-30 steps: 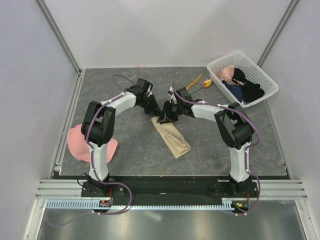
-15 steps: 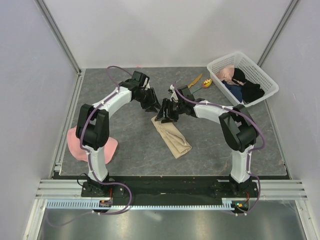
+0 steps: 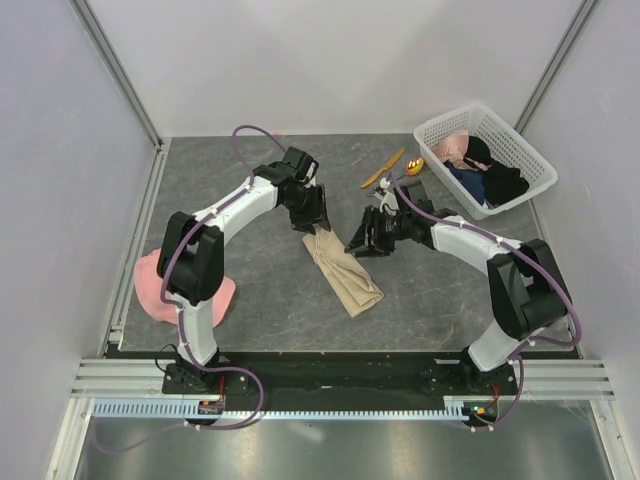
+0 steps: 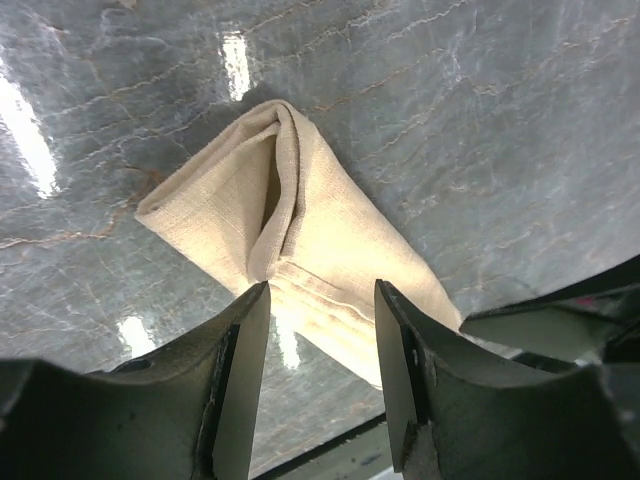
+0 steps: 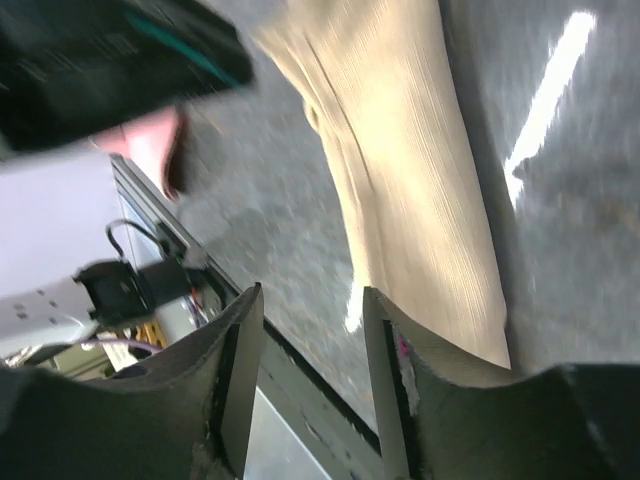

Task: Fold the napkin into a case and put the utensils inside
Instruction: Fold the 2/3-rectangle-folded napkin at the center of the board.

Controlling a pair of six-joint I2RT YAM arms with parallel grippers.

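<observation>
The beige napkin lies folded into a long narrow strip in the middle of the table, running from upper left to lower right. It also shows in the left wrist view and the right wrist view. My left gripper is open and empty, just above the strip's upper end. My right gripper is open and empty, to the right of the strip and apart from it. The orange knife and the spoon, with its yellow-orange bowl, lie at the back right near the basket.
A white basket with dark and pink clothes stands at the back right. A pink cap lies at the left by the left arm's base. Grey walls and metal rails enclose the table.
My right gripper has let go of the napkin's upper end and moved right, away from it. My left gripper has shifted slightly right over that end. The napkin has not moved.
</observation>
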